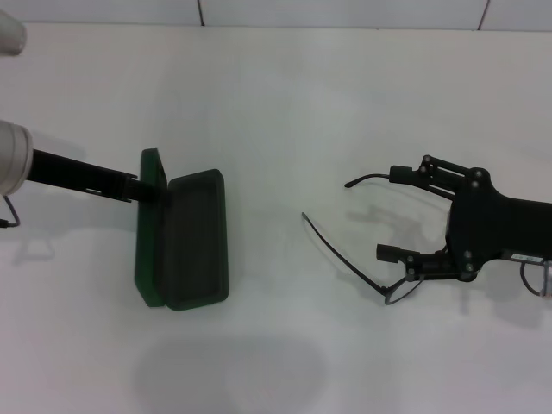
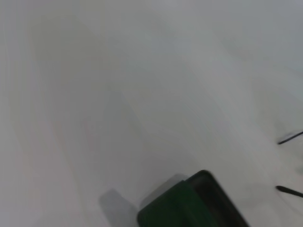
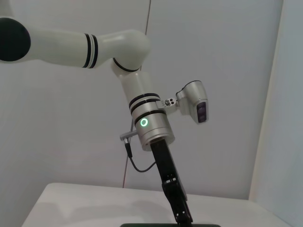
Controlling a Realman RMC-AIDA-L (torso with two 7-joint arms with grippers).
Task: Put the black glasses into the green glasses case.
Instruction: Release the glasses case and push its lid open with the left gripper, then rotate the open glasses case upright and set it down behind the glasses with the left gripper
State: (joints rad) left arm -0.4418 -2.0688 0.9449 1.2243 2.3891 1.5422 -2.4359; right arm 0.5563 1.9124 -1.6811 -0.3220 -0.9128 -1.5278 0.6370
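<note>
Glasses [image 1: 362, 246] below open right hand [image 1: 390, 213] fingers, case [image 1: 183, 237] open, left hand [image 1: 147, 190] at lid

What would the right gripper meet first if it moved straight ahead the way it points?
Probably the open dark green glasses case or the left gripper at it. The thin black wire-framed glasses lie beneath the right gripper's open fingers; height is unclear, so whether they are clear of its path can't be told.

The left arm [image 1: 78, 177] enters from the left edge of the head view and runs right, its gripper [image 1: 142, 187] at centre left; its fingers can't be made out. The right gripper [image 1: 399, 213] sits at centre right, reaching leftward from the right edge, fingers [image 1: 404, 173] spread wide apart.
</note>
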